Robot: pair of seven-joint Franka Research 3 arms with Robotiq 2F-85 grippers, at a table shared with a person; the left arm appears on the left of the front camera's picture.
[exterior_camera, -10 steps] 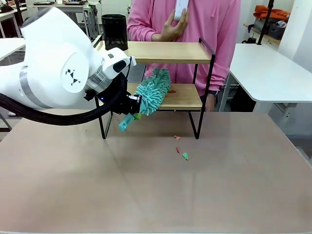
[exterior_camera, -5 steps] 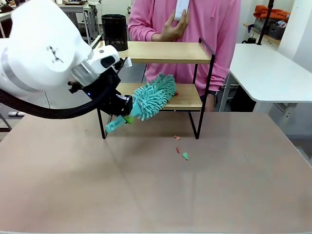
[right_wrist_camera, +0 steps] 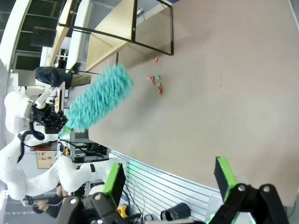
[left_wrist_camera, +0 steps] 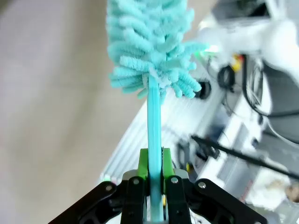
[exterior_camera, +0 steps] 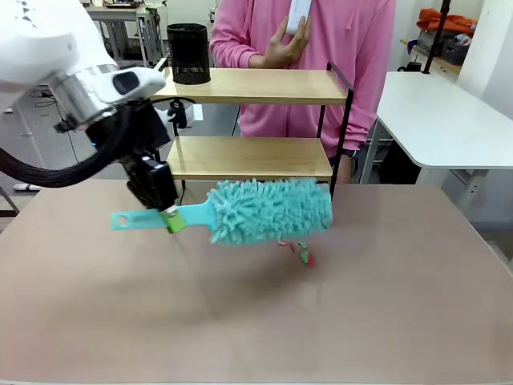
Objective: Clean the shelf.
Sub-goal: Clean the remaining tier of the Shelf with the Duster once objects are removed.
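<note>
Duster duty: the left gripper [exterior_camera: 170,219] is clamped on the flat handle of a fluffy teal microfibre duster [exterior_camera: 268,210], held level over the table [exterior_camera: 401,305] just in front of the black-framed two-tier wooden shelf [exterior_camera: 264,87]. The right gripper [right_wrist_camera: 169,176] gapes empty. Best bet, probably: keep the head flat on a board and sweep any bits toward the open front.

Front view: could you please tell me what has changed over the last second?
The left gripper, shut on the duster throughout, swung it off the lower board of the shelf and out above the table, now level over the scraps. The red scrap on that board is gone. Shelf, mesh cup and person's hand unchanged.
</note>
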